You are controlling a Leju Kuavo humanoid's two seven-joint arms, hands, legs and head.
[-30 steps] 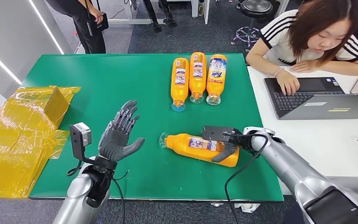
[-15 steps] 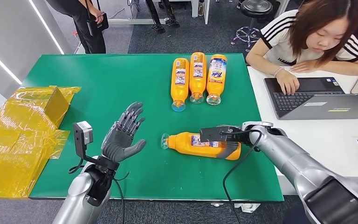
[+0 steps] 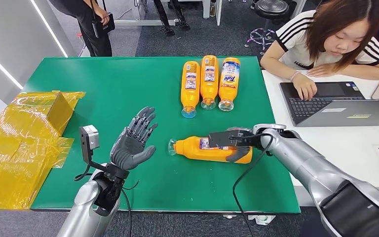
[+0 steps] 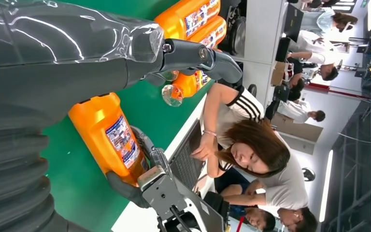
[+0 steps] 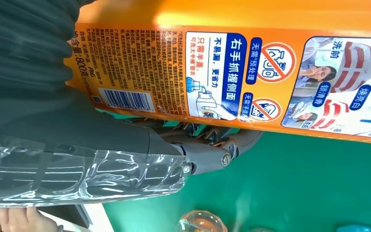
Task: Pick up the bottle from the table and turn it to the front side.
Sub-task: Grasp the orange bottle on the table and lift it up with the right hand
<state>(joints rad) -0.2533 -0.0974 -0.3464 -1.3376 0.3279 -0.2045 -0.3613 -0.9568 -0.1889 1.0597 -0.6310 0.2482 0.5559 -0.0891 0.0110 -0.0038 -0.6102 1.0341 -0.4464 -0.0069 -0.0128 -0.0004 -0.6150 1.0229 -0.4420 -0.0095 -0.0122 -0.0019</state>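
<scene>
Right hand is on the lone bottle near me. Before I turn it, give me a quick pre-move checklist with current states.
1. Right hand wrapped around the bottle at its base end: ok.
2. Bottle off the table: cannot tell.
3. Front label facing up: not ok; the right wrist view shows the barcode side.
4. Left hand open, apart from the bottle: ok.
5. Row of three bottles apart from the held one: ok.
6. Person's hand on the laptop, off the green table: ok.

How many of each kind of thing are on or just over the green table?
Orange bottles: 4, with three in a row and one held by the right hand
Yellow plastic-wrapped bundles: 1
Total: 5
</scene>
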